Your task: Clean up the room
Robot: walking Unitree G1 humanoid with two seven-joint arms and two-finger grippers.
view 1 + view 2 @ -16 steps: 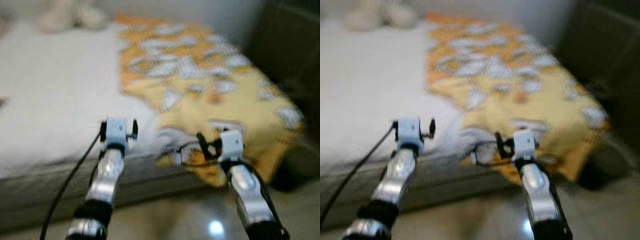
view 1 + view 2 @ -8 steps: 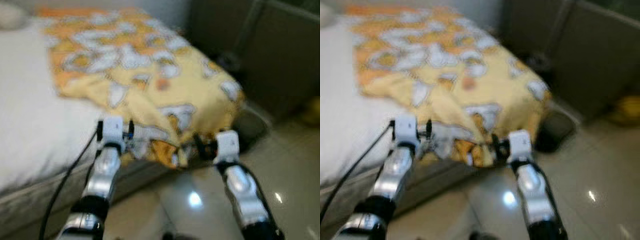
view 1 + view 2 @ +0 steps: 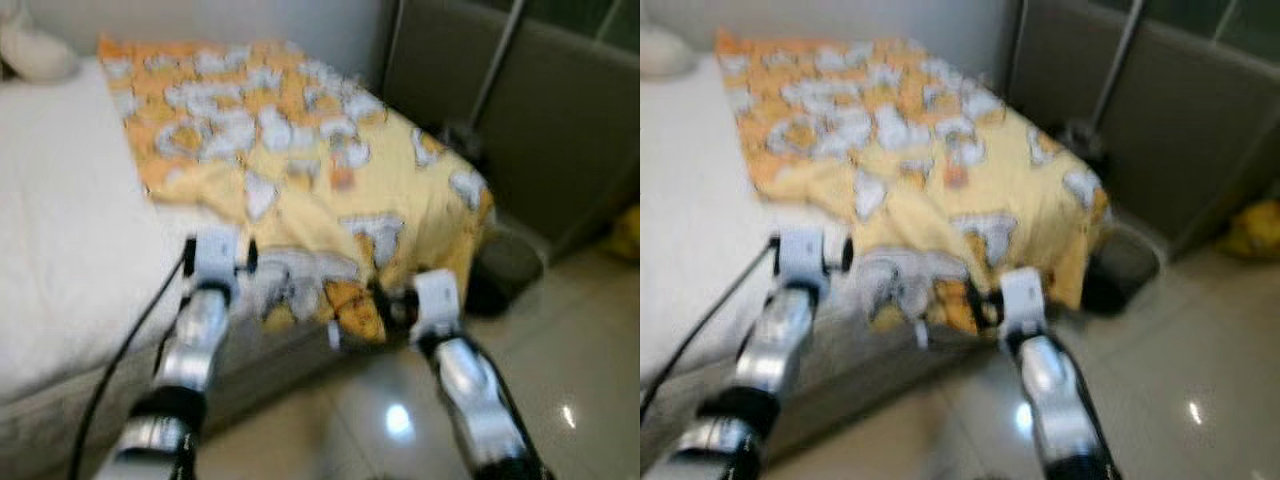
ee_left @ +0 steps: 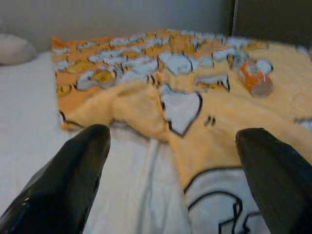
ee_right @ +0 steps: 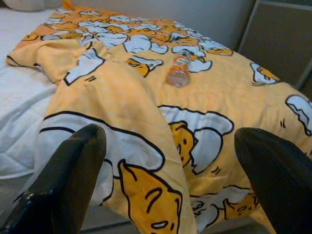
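Yellow blanket [image 5: 234, 112] on bed [image 3: 60, 230] bears bottle [image 5: 178, 73], label unreadable; both grippers [image 4: 170, 146] [image 5: 170, 151] wide open, empty.

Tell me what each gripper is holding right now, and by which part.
Nothing. The left gripper and the right gripper are both open, hovering at the yellow blanket's edge.

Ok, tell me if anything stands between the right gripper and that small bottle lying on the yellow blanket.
Nothing solid does. The right gripper is open at the bed's edge, and the bottle lies farther up the yellow blanket. Only rumpled folds of that blanket rise between them.
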